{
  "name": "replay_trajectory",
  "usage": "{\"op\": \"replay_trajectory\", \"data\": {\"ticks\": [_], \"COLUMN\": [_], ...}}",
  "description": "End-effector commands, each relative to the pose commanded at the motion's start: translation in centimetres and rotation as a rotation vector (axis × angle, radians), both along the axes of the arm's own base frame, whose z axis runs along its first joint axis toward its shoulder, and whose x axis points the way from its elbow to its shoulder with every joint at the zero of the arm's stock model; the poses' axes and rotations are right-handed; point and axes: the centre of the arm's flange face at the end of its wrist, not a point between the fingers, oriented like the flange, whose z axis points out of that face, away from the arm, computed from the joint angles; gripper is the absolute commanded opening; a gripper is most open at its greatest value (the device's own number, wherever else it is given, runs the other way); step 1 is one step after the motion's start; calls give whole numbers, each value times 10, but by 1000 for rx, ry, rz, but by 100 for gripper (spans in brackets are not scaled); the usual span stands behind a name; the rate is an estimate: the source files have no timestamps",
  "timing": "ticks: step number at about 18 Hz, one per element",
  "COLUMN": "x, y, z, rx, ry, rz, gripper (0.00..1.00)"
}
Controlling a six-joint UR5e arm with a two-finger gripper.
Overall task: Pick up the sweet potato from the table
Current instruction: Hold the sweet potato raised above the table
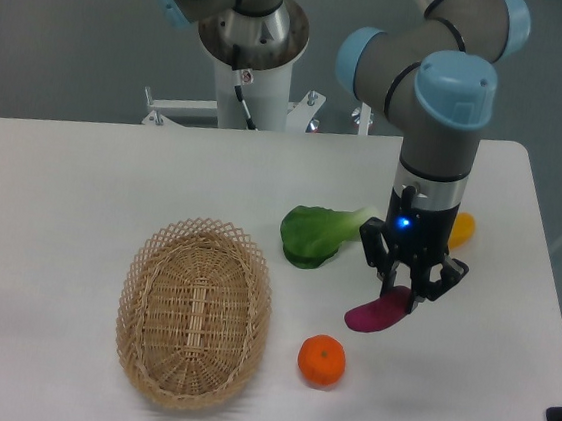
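We see the end effector (411,297) right over the potato (376,313), fingers straddling its upper-right end w/ no firm hold visible (long axis runs lower-left to upper-right on the bench (83,180)).

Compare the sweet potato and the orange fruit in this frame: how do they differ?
The sweet potato is magenta-purple and elongated; the orange fruit is orange and round. The sweet potato's right end sits between the fingers of the gripper, while the orange fruit lies untouched, nearer the front edge. Both are small, smooth produce items over the white table.
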Motion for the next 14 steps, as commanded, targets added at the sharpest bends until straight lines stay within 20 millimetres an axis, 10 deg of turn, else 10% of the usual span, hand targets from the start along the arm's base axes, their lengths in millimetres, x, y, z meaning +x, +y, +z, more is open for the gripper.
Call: {"op": "replay_trajectory", "data": {"ticks": [14], "x": [1], "y": [-4], "z": [8], "rx": [17], "ry": [4], "rz": [1], "gripper": [23]}}
